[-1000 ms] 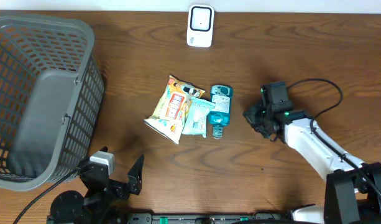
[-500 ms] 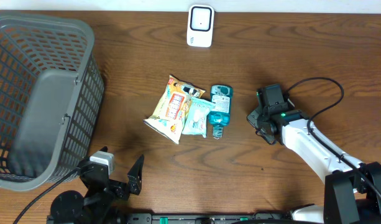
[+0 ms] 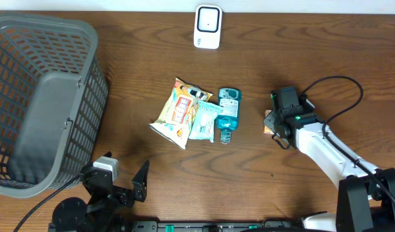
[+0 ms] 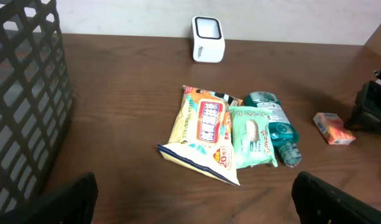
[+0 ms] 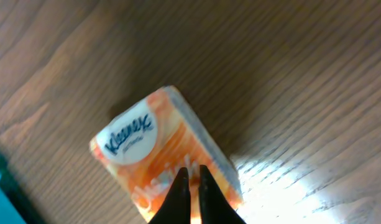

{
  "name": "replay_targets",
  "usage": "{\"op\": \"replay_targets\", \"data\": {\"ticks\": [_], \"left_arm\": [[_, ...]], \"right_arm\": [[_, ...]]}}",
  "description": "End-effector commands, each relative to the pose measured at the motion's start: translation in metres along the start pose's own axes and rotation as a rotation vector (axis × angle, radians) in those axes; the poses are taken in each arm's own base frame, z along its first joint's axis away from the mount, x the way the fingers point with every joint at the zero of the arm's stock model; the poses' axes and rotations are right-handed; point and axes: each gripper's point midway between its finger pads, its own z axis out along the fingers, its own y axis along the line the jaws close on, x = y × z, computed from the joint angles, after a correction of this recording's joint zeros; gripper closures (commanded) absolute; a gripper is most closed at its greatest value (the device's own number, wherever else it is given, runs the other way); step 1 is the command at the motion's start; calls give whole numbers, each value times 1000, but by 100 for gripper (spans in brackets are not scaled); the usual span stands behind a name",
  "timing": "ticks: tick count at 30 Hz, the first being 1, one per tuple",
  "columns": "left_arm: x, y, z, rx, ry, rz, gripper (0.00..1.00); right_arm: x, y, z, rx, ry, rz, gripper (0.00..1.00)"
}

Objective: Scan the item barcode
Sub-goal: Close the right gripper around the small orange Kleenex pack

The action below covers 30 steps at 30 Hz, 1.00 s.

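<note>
**Right fingers shut at the tissue pack's edge**

The right gripper (image 5: 191,173) has its fingers pressed together, with the tips on the near end of the pack (image 5: 154,147). I cannot tell whether they pinch a fold of wrapper or only rest on it. The pack lies flat on the table (image 3: 300,58), logo side up, to the right of the bottle (image 3: 227,115) and apart from it.

It looks light, soft and squashy under a slick film wrapper, so a pinch on the film alone may slip or tear. A surer hold would be across the two long sides, with the fingers opened to span the width and a gentle squeeze. No barcode shows on the upper face, so it is probably underneath or on a side. The pack would then need turning toward the scanner (image 3: 208,27) at the table's far edge.

The left gripper (image 4: 193,186) stands spread wide and empty at the near edge, well apart from the items.
</note>
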Motion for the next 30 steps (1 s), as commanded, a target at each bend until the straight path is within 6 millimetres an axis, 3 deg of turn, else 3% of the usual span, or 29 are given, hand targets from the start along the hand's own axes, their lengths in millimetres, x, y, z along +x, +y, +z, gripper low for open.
{"op": "replay_targets", "data": {"ticks": [1, 7, 10, 17, 26, 30], "left_arm": [[-2, -2, -2, 9, -10, 1, 2], [-2, -2, -2, 9, -10, 1, 2], [-2, -2, -2, 9, -10, 1, 2], [-2, -2, -2, 9, -10, 1, 2], [-2, -2, -2, 9, -10, 1, 2], [-2, -2, -2, 9, -10, 1, 2]], "right_arm": [[5, 18, -9, -99, 67, -69, 99], [21, 77, -48, -404, 187, -182, 99], [24, 90, -59, -459, 176, -205, 99], [21, 78, -35, -327, 97, -226, 99], [51, 60, 21, -198, 211, -257, 99], [65, 45, 29, -144, 271, -266, 99]]}}
